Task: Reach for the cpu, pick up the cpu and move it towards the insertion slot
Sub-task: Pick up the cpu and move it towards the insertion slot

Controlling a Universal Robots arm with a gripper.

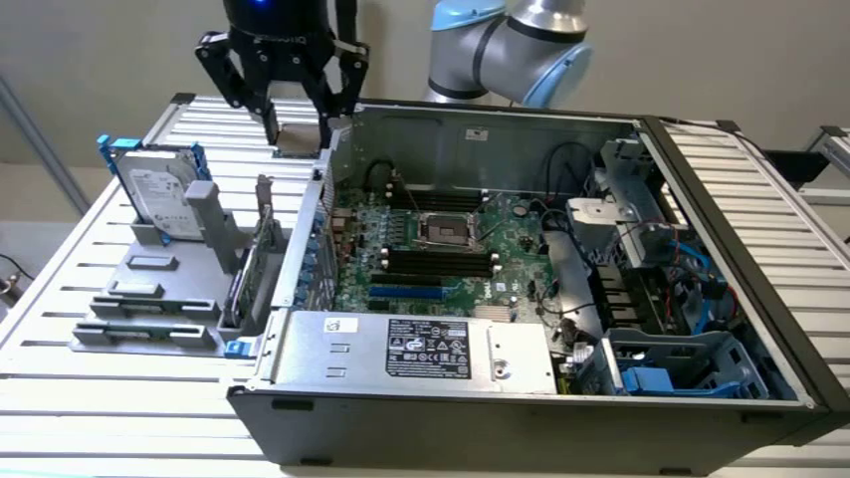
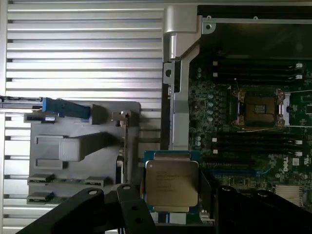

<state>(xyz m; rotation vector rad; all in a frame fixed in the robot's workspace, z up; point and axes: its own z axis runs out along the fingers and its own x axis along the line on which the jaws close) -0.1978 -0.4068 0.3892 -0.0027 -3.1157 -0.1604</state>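
My gripper [image 1: 298, 127] hangs above the far left corner of the open computer case [image 1: 743, 329], just outside its wall. It is shut on the cpu [image 1: 301, 138], a flat square chip. In the wrist view the cpu [image 2: 171, 183] shows its silver-grey top with a thin green rim, pinched between the two dark fingers [image 2: 130, 207] of the gripper [image 2: 171, 197]. The insertion slot [image 1: 445, 231] is a square socket with a metal frame and dark centre on the green motherboard, well off to the exterior view's right of the chip. The wrist view shows the slot [image 2: 258, 108] inside the case.
An upright hard drive [image 1: 159, 194] with blue rails stands in a grey fixture [image 1: 149, 299] on the slatted table [image 1: 80, 398]. Long black memory slots [image 1: 432, 261] lie beside the socket. A power supply [image 1: 425, 349] fills the case's near side, with cables and drive cages [image 1: 664, 289] at the right.
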